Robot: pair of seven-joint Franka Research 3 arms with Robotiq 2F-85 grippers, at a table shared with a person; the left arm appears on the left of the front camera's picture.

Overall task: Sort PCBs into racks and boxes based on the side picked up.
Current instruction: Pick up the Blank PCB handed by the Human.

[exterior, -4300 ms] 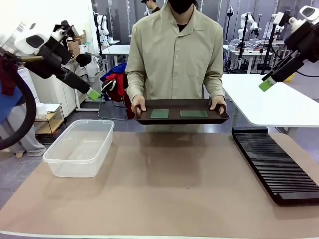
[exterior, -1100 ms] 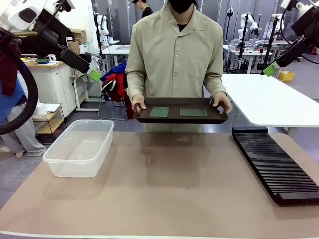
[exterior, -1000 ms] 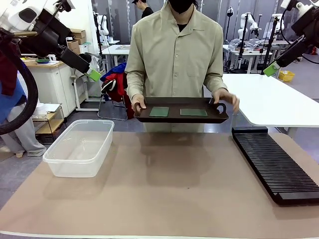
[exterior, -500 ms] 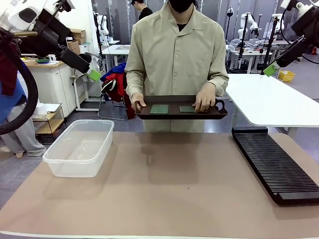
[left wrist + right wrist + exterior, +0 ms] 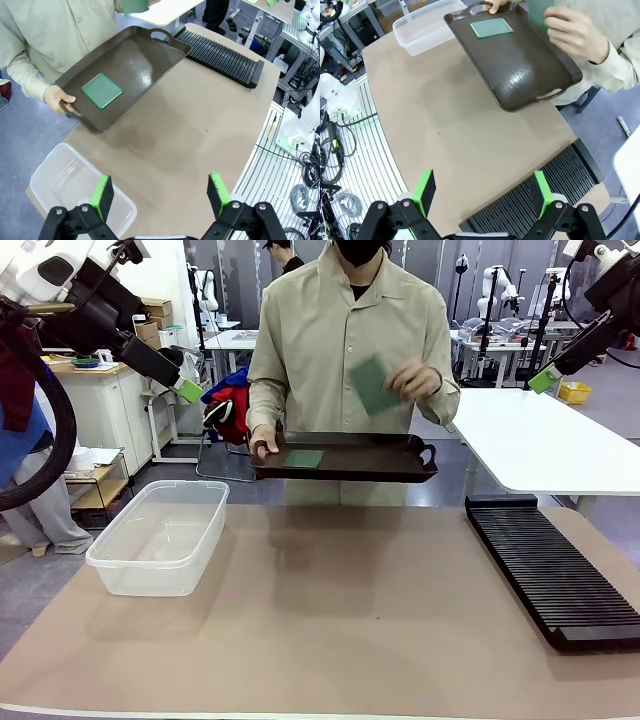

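From the front, a person's hand (image 5: 418, 380) holds one PCB (image 5: 372, 385) up above the tray (image 5: 385, 457); thin, stiff and light, I'd say, best pinched by an edge. Left wrist view: left tool (image 5: 160, 187) wide and empty, second PCB (image 5: 102, 90) flat on the tray. Right wrist view: right tool (image 5: 483, 185) likewise wide.

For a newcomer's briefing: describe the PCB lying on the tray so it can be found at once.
Across the table, a person holds a dark brown tray. The flat green PCB lies on its end nearer the clear tub. The other PCB is raised in the person's hand.
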